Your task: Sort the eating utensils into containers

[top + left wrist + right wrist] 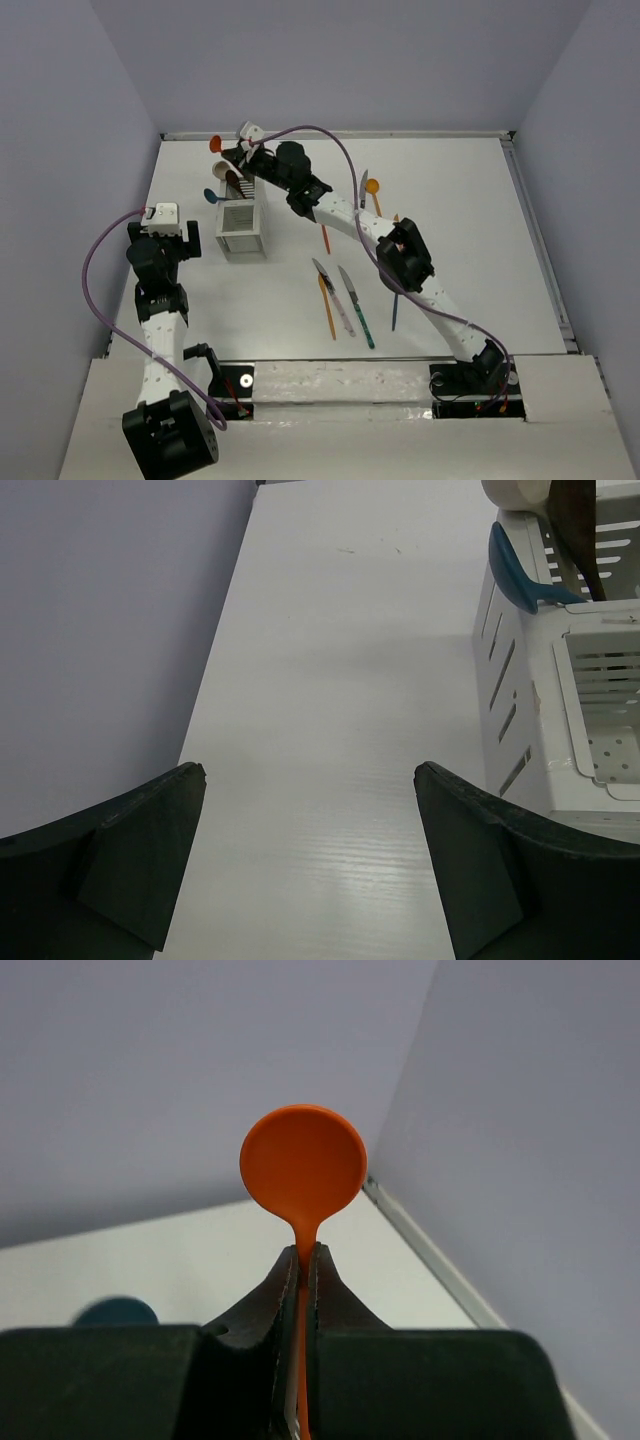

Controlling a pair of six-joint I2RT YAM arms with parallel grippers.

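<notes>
My right gripper (236,156) (304,1250) is shut on the neck of an orange spoon (216,144) (303,1175), held upright over the far end of the white slatted caddy (241,228) (512,680). A blue spoon (212,196) (522,578), a beige spoon (510,492) and a brown one (577,525) stand in the caddy's far compartments. The near compartment (610,710) shows nothing inside. My left gripper (186,240) (310,780) hangs open over bare table just left of the caddy. Several knives and spoons lie on the table, among them a teal-handled knife (357,308).
Loose on the table are an orange knife (327,306), a silver-bladed knife (335,292), a blue utensil (394,310), another orange spoon (373,190) and a silver knife (363,186). The right arm (400,250) stretches across above them. Walls enclose the table.
</notes>
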